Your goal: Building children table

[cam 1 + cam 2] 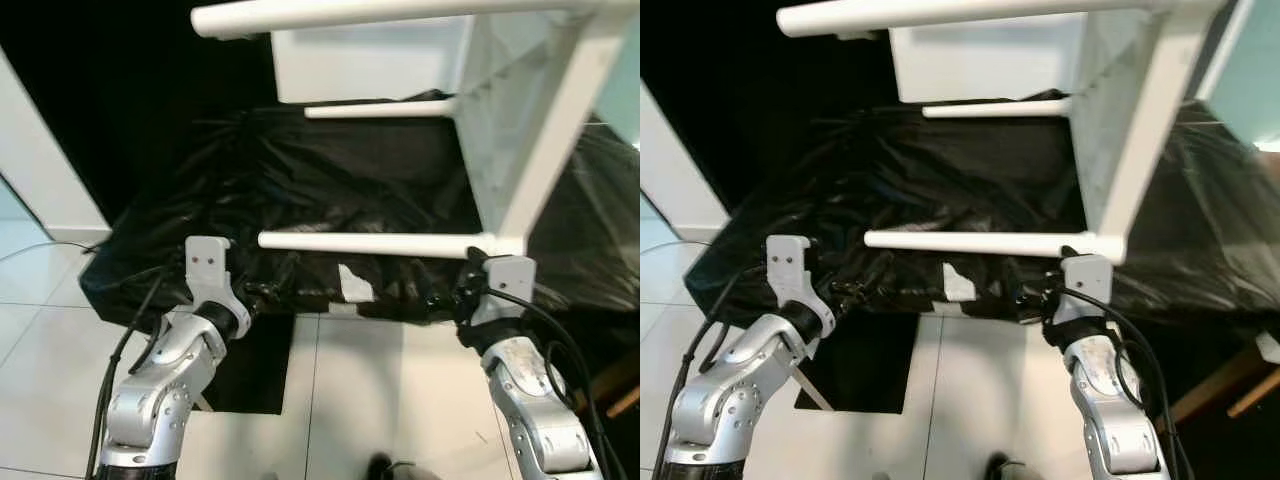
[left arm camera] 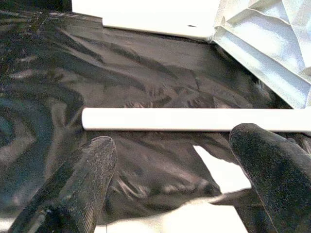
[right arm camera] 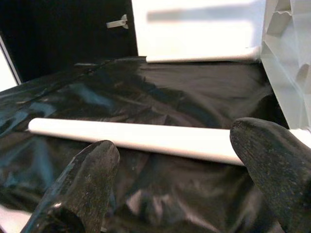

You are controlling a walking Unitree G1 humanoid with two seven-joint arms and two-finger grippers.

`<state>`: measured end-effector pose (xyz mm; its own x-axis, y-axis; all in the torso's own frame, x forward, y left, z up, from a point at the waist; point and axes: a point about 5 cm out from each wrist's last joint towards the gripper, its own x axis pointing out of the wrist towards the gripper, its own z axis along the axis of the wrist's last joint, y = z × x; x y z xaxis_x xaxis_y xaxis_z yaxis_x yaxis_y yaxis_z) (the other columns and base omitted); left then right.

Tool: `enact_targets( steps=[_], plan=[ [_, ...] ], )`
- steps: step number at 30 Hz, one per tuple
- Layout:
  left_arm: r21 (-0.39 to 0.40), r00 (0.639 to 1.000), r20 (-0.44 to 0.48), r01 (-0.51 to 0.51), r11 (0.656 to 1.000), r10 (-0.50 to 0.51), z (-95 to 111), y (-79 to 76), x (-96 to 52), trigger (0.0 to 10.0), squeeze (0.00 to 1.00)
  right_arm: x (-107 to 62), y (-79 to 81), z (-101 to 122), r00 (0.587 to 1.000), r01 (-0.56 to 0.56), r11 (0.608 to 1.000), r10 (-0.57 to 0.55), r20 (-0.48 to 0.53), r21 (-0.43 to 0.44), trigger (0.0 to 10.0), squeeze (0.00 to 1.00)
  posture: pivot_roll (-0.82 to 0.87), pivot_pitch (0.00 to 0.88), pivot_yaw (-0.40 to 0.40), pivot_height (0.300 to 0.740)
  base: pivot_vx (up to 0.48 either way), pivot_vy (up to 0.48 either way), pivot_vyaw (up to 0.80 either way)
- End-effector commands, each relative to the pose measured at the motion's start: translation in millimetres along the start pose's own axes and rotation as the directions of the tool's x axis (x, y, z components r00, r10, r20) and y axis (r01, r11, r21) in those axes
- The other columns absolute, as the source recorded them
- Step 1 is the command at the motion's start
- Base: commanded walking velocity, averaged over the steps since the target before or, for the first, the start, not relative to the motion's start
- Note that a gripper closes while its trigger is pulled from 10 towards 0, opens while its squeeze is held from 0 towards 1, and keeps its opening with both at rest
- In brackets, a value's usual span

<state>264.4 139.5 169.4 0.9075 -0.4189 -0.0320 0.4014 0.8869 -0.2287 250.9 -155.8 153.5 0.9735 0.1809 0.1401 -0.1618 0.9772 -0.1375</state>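
White children table (image 1: 520, 130) lies on its side on black sheeting (image 1: 330, 170); left gripper (image 2: 175, 165) and right gripper (image 3: 180, 165) hover open near its lowest leg (image 1: 370, 242)

A crumpled black plastic sheet (image 1: 300, 190) covered a low surface — glossy, creased all over, its front edge hanging down toward the floor. A white patch (image 1: 352, 283) showed through a tear near that edge. The floor (image 1: 380, 390) was pale tile, with 1 dark mat (image 1: 255, 375) lying just below the sheet's edge. A white wall panel (image 1: 40, 170) stood at the left — a wooden piece (image 1: 1230, 390) showed low at the right.
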Motion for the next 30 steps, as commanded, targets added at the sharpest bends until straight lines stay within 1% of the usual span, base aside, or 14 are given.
enact_targets(
  steps=[1, 7, 9, 10, 13, 14, 15, 17, 18, 20, 23, 26, 27, 30],
  plan=[
    [0.005, 1.0, 0.008, 0.015, 1.0, -0.016, -0.7, -1.9, 1.0, 10.0, 0.0, -0.8, -2.6, -0.1, 1.0, 0.009, 1.0, -0.009, -0.004, -0.007, 10.0, 0.0, -0.02, 0.0, 0.041, 0.74, 0.0, 0.0, 0.0],
    [0.045, 0.999, 0.05, 0.0, 0.999, -0.003, 5.1, -1.5, 3.2, 10.0, 0.0, -2.2, -4.7, 0.6, 1.0, 0.02, 1.0, -0.02, 0.003, -0.014, 10.0, 0.0, -0.02, 0.0, 0.036, 0.74, 0.0, 0.0, 0.0],
    [0.063, 0.997, 0.071, 0.004, 0.998, -0.008, 9.0, -2.2, 4.2, 10.0, 0.0, -3.1, -6.5, 1.3, 0.999, 0.038, 0.999, -0.038, 0.012, -0.016, 10.0, 0.0, -0.02, 0.0, 0.033, 0.74, 0.0, 0.0, 0.0],
    [0.101, 0.996, 0.083, 0.004, 0.995, -0.013, 13.3, -3.0, 5.5, 10.0, 0.0, -3.9, -10.9, 1.9, 0.997, 0.075, 0.997, -0.075, 0.018, -0.018, 10.0, 0.0, -0.02, 0.0, 0.031, 0.74, 0.0, 0.0, 0.0],
    [0.128, 0.996, 0.091, 0.004, 0.992, -0.016, 16.3, -3.6, 6.4, 10.0, 0.0, -4.4, -14.0, 2.3, 0.995, 0.102, 0.995, -0.101, 0.021, -0.019, 10.0, 0.0, -0.02, 0.0, 0.031, 0.74, 0.0, 0.0, 0.0],
    [0.197, 0.994, 0.107, 0.012, 0.98, -0.033, 22.3, -5.1, 8.1, 10.0, 0.0, -4.9, -20.9, 4.5, 0.989, 0.144, 0.989, -0.143, 0.033, -0.03, 10.0, 0.0, -0.03, 0.0, 0.034, 0.74, 0.0, 0.0, 0.0],
    [0.197, 0.994, 0.107, 0.012, 0.98, -0.033, 22.3, -5.1, 8.1, 10.0, 0.0, -4.9, -20.9, 4.5, 0.989, 0.144, 0.989, -0.143, 0.033, -0.03, 10.0, 0.0, -0.03, 0.0, 0.034, 0.74, 0.0, 0.0, 0.0],
    [0.314, 0.983, 0.158, 0.045, 0.949, -0.099, 37.1, -10.7, 8.8, 10.0, 0.0, -6.6, -34.0, 8.5, 0.98, 0.196, 0.979, -0.194, 0.049, -0.052, 10.0, 0.0, -0.04, 0.0, 0.038, 0.74, 0.0, 0.0, 0.0],
    [0.314, 0.983, 0.158, 0.045, 0.949, -0.099, 37.1, -10.7, 8.8, 10.0, 0.0, -6.6, -34.0, 8.5, 0.98, 0.196, 0.979, -0.194, 0.049, -0.052, 10.0, 0.0, -0.04, 0.0, 0.038, 0.74, 0.0, 0.0, 0.0],
    [0.368, 0.974, 0.184, 0.06, 0.928, -0.136, 46.7, -13.4, 8.9, 10.0, 0.0, -8.3, -42.0, 9.2, 0.977, 0.212, 0.975, -0.209, 0.048, -0.062, 10.0, 0.0, -0.05, 0.0, 0.058, 0.74, 0.0, 0.0, 0.0],
    [0.383, 0.972, 0.187, 0.061, 0.922, -0.142, 49.7, -14.0, 10.2, 10.0, 0.0, -8.6, -45.6, 8.5, 0.976, 0.215, 0.974, -0.212, 0.043, -0.068, 10.0, 0.0, -0.05, 0.0, 0.068, 0.74, 0.0, 0.0, 0.0],
    [0.454, 0.955, 0.222, 0.076, 0.888, -0.195, 60.5, -20.6, 13.6, 10.0, 0.0, -4.9, -50.2, 12.5, 0.977, 0.208, 0.975, -0.204, 0.057, -0.074, 10.0, 0.0, -0.06, 0.0, 0.086, 0.74, 0.0, 0.0, 0.0],
    [0.454, 0.955, 0.222, 0.076, 0.888, -0.195, 60.5, -20.6, 13.6, 10.0, 0.0, -4.9, -50.2, 12.5, 0.977, 0.208, 0.975, -0.204, 0.057, -0.074, 10.0, 0.0, -0.06, 0.0, 0.086, 0.74, 0.0, 0.0, 0.0],
    [0.497, 0.948, 0.224, 0.089, 0.863, -0.227, 63.9, -23.3, 15.8, 10.0, 0.0, -2.0, -50.3, 15.8, 0.978, 0.202, 0.976, -0.197, 0.07, -0.075, 10.0, 0.0, -0.06, 0.0, 0.091, 0.74, 0.0, 0.0, 0.0]
  ],
)
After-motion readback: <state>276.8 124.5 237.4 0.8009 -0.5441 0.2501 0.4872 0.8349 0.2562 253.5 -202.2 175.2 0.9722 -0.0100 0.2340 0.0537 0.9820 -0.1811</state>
